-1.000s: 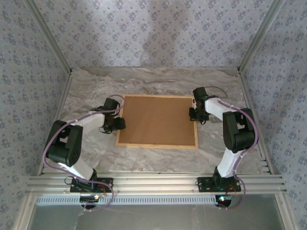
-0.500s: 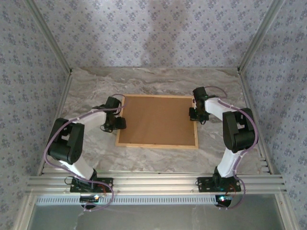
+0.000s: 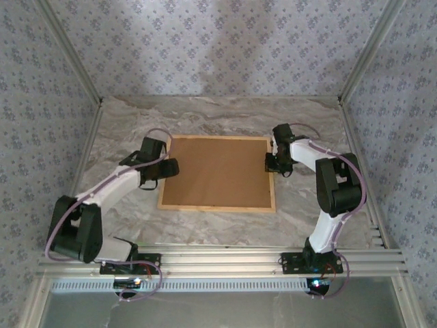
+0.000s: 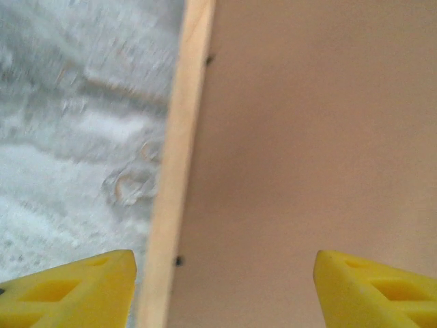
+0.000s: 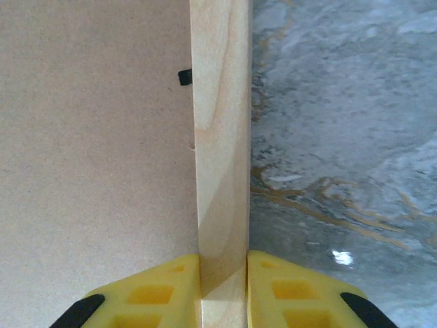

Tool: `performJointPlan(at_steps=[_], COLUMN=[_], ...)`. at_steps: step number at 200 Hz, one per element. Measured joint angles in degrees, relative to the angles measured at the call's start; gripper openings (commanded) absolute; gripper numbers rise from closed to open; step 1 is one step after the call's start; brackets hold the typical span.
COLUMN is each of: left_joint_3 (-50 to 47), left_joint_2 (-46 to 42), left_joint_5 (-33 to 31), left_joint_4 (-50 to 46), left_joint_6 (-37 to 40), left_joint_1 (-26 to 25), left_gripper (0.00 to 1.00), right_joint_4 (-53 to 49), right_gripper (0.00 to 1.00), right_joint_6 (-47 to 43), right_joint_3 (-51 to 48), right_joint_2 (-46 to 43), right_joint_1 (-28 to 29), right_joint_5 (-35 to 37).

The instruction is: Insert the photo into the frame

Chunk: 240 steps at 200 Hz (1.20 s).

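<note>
Broadly, the job is looking close to its end. The marble desk [image 3: 225, 229] is carrying the frame [image 3: 216, 208] at its centre, and the frame is lying flat with its back facing up. A plain brown backing board [image 3: 218, 171] is filling the whole opening inside the wooden rails, so the photo is probably sitting face down beneath it. That is a judgement, since the board is covering whatever is underneath.

At the frame's 3 o'clock rail, towards the far end, the right claw [image 3: 272, 162] is pinching the wood. In the right wrist view its yellow fingers [image 5: 171, 287] are pressing on both faces of the rail.

At the 9 o'clock rail the left claw [image 3: 167, 169] is standing wide apart and holding nothing. From the left wrist view it is straddling the rail, one finger over the desk and the other over the board. It is not touching the frame.

Small black tabs [image 5: 184, 77] are showing along the rail's inner edge against the board. What is likely remaining is securing the board and letting go.
</note>
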Motion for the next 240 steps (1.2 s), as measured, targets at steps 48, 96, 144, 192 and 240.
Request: performJointPlan(at_steps=[48,96,144,192,240], left_joint_3=[-0.46,-0.50,-0.04,1.86,2.54], left_joint_2=[0.87,7.02,14.03,19.47,20.55], left_joint_5=[4.74,8.33,10.29,10.45,11.63], left_joint_4=[9.09,13.35,15.52,15.58,16.02], left_joint_6=[10.38,32.15,46.88,54.14,56.96], left_joint_1=[-10.01,-25.68,-30.05,-30.45,-30.80], left_gripper=[0.70,0.70,0.66,0.56,0.37], right_joint_4=[1.29,1.14,0.92,0.90,-0.02], right_gripper=[0.30,0.45,0.55,0.59,0.61], right_joint_6=[2.51,2.05,1.88,1.88,1.81], right_joint_3=[7.65,12.76,6.01,-0.17,-2.01], right_joint_2=[5.75,5.53,-2.16,-4.09,-5.33], right_joint_1=[1.11,2.47,-0.83,-0.50,-0.13], right_joint_5=[-6.08,-10.14,-9.51,-9.09,-9.05])
